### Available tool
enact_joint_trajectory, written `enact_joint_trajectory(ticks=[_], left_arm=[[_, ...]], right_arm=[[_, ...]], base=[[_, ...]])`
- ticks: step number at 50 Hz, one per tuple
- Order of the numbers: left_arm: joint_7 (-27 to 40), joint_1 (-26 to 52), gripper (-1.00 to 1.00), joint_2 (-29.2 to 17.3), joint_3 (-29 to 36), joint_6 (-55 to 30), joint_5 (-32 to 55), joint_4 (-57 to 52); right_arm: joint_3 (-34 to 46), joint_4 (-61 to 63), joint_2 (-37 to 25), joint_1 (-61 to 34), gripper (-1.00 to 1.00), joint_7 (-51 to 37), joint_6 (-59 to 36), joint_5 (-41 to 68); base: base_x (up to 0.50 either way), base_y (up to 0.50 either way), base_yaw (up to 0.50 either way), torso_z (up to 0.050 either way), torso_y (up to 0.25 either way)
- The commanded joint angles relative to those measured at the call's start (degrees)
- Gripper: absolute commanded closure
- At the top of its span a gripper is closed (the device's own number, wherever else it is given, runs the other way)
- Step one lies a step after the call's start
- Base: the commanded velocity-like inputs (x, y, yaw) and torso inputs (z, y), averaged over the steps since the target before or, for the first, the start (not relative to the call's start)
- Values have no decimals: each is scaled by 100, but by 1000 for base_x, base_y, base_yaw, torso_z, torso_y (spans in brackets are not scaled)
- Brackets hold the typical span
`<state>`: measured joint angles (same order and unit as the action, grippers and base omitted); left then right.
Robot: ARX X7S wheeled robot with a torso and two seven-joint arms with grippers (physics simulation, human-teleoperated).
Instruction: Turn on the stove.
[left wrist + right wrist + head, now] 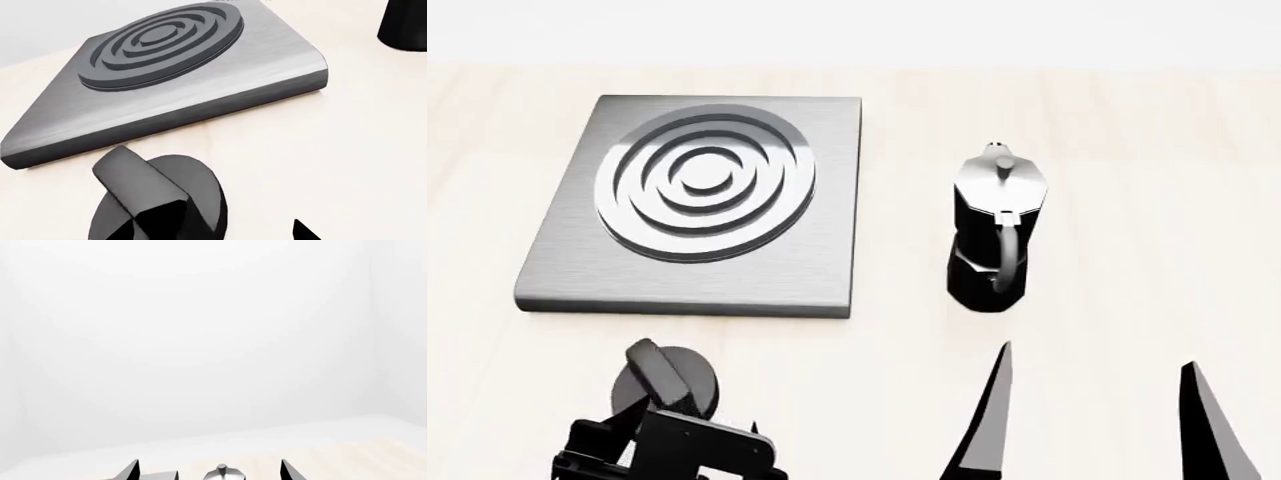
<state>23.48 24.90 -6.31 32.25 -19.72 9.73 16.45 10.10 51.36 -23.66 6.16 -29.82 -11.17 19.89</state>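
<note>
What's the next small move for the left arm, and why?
Probably ease the left gripper forward and down so its fingers straddle the knob's raised ridge. The knob sits just ahead of it, in front of the stove, apparently ungrasped; the right gripper hangs open, away from it.

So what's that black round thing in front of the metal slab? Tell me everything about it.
That is the stove's knob, a flat black disc with a raised grip bar across its top, matte like plastic. It lies on the pale table, just in front of the stove, apart from it. The left end effector hangs right at it; contact cannot be told.
</note>
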Motion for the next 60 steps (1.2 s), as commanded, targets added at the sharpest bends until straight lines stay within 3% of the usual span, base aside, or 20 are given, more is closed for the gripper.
enact_joint_trajectory(ticks=[1, 39, 60], left_arm=[[-351, 62, -100, 221, 143, 58, 351, -235], [-174, 427, -100, 136, 390, -89, 580, -198], [370, -812, -100, -1136, 304, -945, 984, -4389]], right_arm=[[-120, 33, 69, 10, -100, 104, 9, -121], [-90, 17, -25, -1, -100, 12, 76, -75], [80, -15, -42, -53, -100, -25, 21, -139]], base=[[0, 0, 0, 0, 0], [0, 0, 0, 0, 0], [0, 0, 0, 0, 0]])
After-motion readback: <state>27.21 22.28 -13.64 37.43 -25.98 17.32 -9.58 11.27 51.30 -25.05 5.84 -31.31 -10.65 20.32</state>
